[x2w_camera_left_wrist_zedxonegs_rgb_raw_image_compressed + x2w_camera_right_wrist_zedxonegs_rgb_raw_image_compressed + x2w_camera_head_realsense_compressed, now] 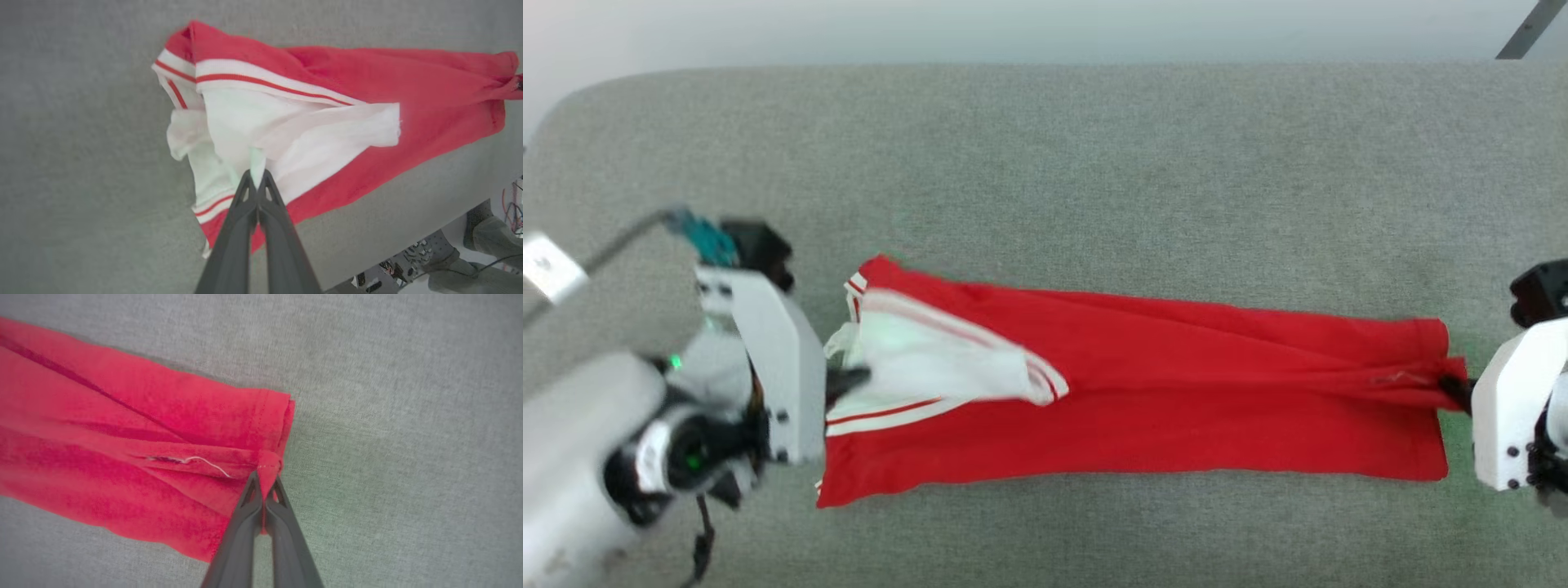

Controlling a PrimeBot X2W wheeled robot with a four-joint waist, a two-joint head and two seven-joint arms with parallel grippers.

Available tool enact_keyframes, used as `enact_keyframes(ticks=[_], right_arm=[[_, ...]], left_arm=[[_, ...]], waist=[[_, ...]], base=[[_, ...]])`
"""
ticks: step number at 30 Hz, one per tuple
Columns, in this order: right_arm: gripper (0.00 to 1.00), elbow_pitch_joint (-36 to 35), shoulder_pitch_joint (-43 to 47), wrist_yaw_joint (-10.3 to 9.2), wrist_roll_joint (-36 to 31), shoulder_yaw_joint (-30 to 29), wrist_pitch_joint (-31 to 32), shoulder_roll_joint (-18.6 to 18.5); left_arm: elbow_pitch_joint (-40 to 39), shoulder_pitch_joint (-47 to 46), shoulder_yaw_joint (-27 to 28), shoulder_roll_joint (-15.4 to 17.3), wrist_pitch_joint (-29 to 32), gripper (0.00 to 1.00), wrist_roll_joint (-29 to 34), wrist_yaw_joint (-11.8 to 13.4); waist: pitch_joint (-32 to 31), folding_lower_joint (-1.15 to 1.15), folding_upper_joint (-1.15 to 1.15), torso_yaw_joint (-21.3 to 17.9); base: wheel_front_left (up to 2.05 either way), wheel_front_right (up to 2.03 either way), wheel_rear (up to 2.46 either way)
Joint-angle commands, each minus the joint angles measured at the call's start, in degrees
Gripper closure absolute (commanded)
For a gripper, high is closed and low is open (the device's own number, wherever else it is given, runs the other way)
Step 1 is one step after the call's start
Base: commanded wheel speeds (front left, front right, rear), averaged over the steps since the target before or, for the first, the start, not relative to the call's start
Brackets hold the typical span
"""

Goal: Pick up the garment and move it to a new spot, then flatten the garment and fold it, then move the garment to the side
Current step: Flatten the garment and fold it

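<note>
The garment (1143, 400) lies stretched flat on the grey bench (1094, 163), running from 9 o'clock to 3 o'clock in the head view, red body uppermost. A white sleeve (947, 363) with striped trim is folded over its 9 o'clock end and hides the cloth beneath.

The left claw (256, 179) is clamped together on a pinch of the white fabric. In the head view its pale wrist housing (776, 367) covers all but a dark fingertip.

The right claw (265, 486) is shut on a small bunch of the red hem at the 3 o'clock end. Its arm is cut off by the head view's edge.

A loose pale thread (204, 462) lies on the red cloth towards 9 o'clock of that grip. Past the bench edge, at 4 o'clock in the left wrist view, wires and metal parts are too blurred to identify.
</note>
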Motion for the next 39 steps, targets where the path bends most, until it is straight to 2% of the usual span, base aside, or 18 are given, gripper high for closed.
enact_keyframes(ticks=[1, 3, 9, 10, 11, 13, 14, 16, 17, 18, 23, 27, 33, 36, 39], right_arm=[[1.0, 0.4, 0.7, -0.06, -0.1, -0.1, 0.0, 0.8], [1.0, 1.4, 0.8, -0.06, -0.1, 0.5, 0.0, 1.5], [1.0, 6.8, -2.0, -0.06, 0.0, 3.3, 0.2, 2.7], [1.0, 7.6, -2.4, -0.06, 0.1, 3.7, 0.0, 2.6], [1.0, 8.1, -3.0, -0.06, 0.1, 4.0, -0.3, 2.5], [0.76, 9.0, -3.9, -0.06, 0.2, 4.4, -0.7, 2.3], [0.58, 9.3, -4.2, -0.06, 0.2, 4.7, -0.8, 2.0], [0.05, 9.6, -4.6, -0.06, 0.8, 4.9, -1.0, 1.9], [0.05, 9.6, -4.6, -0.06, 0.8, 4.9, -1.0, 1.9], [0.0, 9.8, -4.7, -0.06, 1.0, 5.0, -0.7, 1.9], [0.0, 9.3, -4.6, -0.06, 1.9, 4.6, -0.1, 1.5], [0.0, 8.5, -3.3, -0.06, 2.6, 3.3, 0.4, 1.3], [0.0, 8.2, -0.9, -0.06, 1.7, -0.3, 1.0, 2.3], [0.0, 8.5, 0.2, -0.06, 0.6, -2.2, 1.5, 3.1], [0.0, 9.2, 0.9, -0.06, -0.4, -3.9, 1.9, 3.9]], left_arm=[[0.3, 1.4, -0.1, -0.2, -0.7, 1.0, -0.5, 0.5], [1.6, 3.4, -0.9, -1.5, -1.2, 1.0, -1.3, 0.1], [10.8, 4.2, -2.0, -6.7, -1.5, 1.0, -2.4, -3.4], [12.2, 4.0, -1.9, -7.3, -1.3, 0.94, -2.6, -4.1], [13.4, 3.6, -2.0, -7.8, -1.5, 0.8, -2.4, -4.8], [15.3, 2.8, -2.3, -8.4, -1.7, 0.4, -1.5, -5.9], [15.9, 2.6, -2.5, -8.7, -1.7, 0.0, -1.3, -6.4], [16.8, 2.1, -2.4, -9.0, -1.8, 0.0, -1.1, -7.2], [16.8, 2.1, -2.4, -9.0, -1.8, 0.0, -1.1, -7.2], [17.1, 2.2, -2.4, -9.0, -1.9, 0.0, -0.9, -7.4], [17.3, 3.2, -2.4, -8.8, -3.3, 0.0, -0.4, -7.8], [16.0, 4.6, -1.4, -8.0, -7.0, 0.0, 0.4, -8.3], [13.4, 8.7, 0.5, -6.7, -19.2, 0.0, 4.0, -10.2], [11.8, 11.5, 1.4, -6.2, -26.4, 0.0, 6.3, -10.5], [10.6, 14.4, 2.2, -5.7, -33.8, 0.0, 8.9, -9.5]], waist=[[0.0, 0.0, 0.0, 0.0], [-0.2, 0.0, 0.0, -0.1], [-1.2, 0.0, 0.0, -0.6], [-1.5, 0.0, 0.0, -0.6], [-1.8, 0.0, 0.0, -0.7], [-2.5, 0.0, 0.0, -0.6], [-3.0, 0.0, 0.0, -0.6], [-3.9, 0.0, 0.0, -0.4], [-3.9, 0.0, 0.0, -0.4], [-4.4, 0.0, 0.0, -0.3], [-7.4, 0.0, 0.0, 0.3], [-9.9, 0.0, 0.0, 0.9], [-13.5, 0.0, 0.0, 1.7], [-14.8, 0.0, 0.0, 2.2], [-15.8, 0.0, 0.0, 2.8]], base=[[0.0, 0.0, 0.0], [0.0, 0.0, 0.0], [0.0, 0.0, 0.0], [0.0, 0.0, 0.0], [0.0, 0.0, 0.0], [0.0, 0.0, 0.0], [0.0, 0.0, 0.0], [0.0, 0.0, 0.0], [0.0, 0.0, 0.0], [0.0, 0.0, 0.0], [0.0, 0.0, 0.0], [0.0, 0.0, 0.0], [0.0, 0.0, 0.0], [0.0, 0.0, 0.0], [0.0, 0.0, 0.0]])
